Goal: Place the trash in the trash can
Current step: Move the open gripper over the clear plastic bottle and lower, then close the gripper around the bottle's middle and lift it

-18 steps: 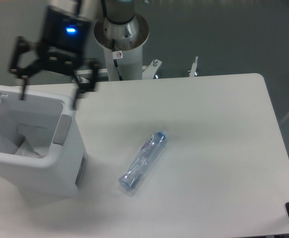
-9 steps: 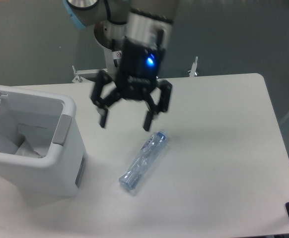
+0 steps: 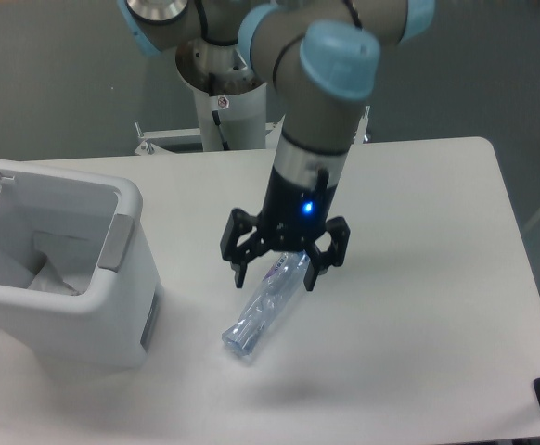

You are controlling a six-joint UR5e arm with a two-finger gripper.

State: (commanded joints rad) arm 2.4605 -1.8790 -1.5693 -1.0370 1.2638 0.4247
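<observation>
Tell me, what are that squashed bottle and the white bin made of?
The bottle looks like thin clear plastic: you see the table through it and it is creased flat. The bin seems to be smooth, opaque white plastic with rounded moulded corners and a slight sheen, though the picture cannot confirm that.

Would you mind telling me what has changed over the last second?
The gripper swung from above the trash can across the table and came down, open, astride the bottle. The bottle, the bin and the packet inside it stayed put.
</observation>
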